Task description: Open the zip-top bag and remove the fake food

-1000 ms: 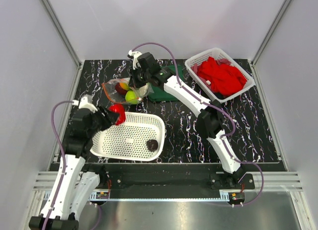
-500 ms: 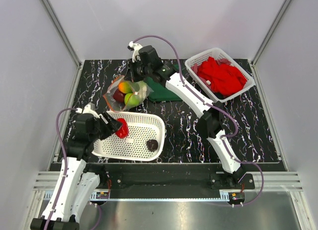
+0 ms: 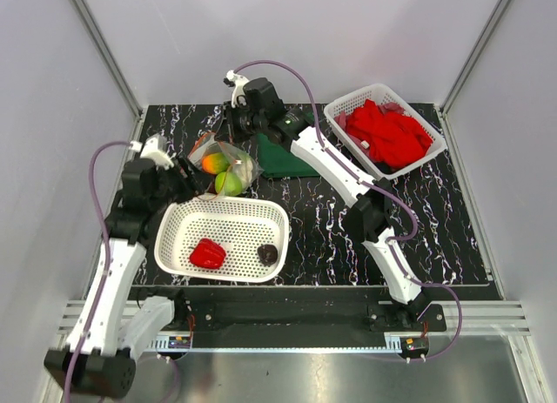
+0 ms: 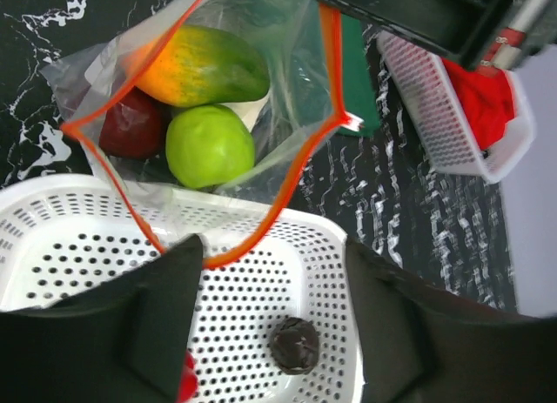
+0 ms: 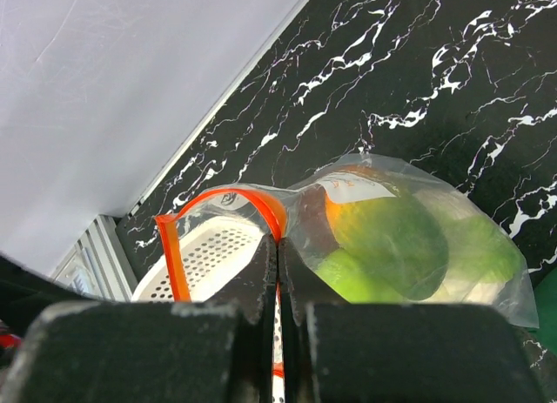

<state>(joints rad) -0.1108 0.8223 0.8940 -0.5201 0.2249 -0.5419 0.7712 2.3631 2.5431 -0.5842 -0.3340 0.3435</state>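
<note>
My right gripper [image 3: 233, 131] [image 5: 278, 246] is shut on the red-orange zip strip of the clear zip-top bag [image 3: 224, 164] [image 5: 418, 211] and holds it up, mouth open toward the white basket. Inside the bag are an orange-green mango [image 4: 204, 65], a green apple [image 4: 209, 146] and a dark red piece [image 4: 130, 129]. My left gripper [image 3: 178, 187] [image 4: 274, 320] is open and empty, just in front of the bag mouth, above the basket's far rim. The red pepper [image 3: 207, 253] and a small dark piece [image 3: 268, 254] [image 4: 296, 345] lie in the white basket [image 3: 261, 207]. A pale piece also in the bag is likely a cauliflower.
A folded green cloth [image 3: 283, 159] lies right of the bag under the right arm. A second white basket [image 3: 344, 107] holding red cloths [image 3: 387, 133] stands at the back right. Grey walls close in the left, back and right sides.
The left gripper let go of the red pepper into the white basket, then moved back to the bag mouth. The right gripper kept its hold and turned the bag a little.
</note>
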